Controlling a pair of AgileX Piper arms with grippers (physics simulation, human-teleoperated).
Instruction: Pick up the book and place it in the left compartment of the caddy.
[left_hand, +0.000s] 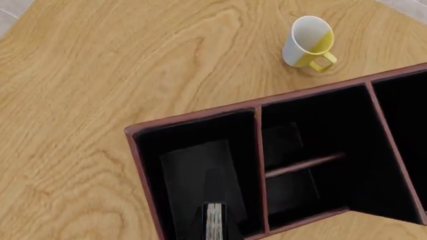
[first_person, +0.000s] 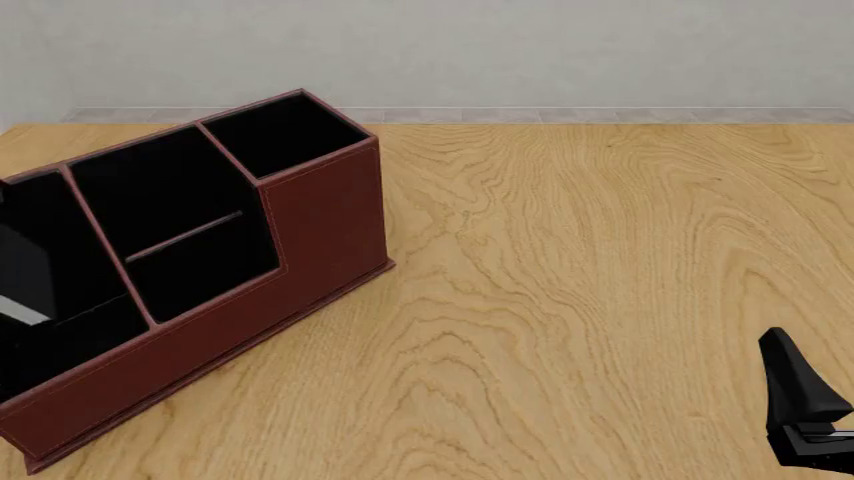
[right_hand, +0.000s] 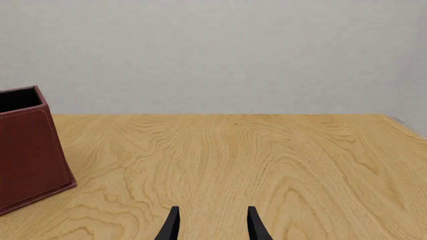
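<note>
Left gripper (left_hand: 213, 227) holds the book (left_hand: 213, 220) down inside the caddy's (first_person: 320, 250) left compartment (left_hand: 200, 165) (basically there), only letting go left.

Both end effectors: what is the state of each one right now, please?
Left end effector: closed, holding the book. The book stands in the caddy's end compartment below its camera.
Right end effector: open, holding nothing.

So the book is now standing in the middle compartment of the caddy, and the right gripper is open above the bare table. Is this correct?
Not quite. The left wrist view shows the book in the left compartment, the end bay of the caddy, not the middle one. The right gripper is indeed open above the bare table.
</note>
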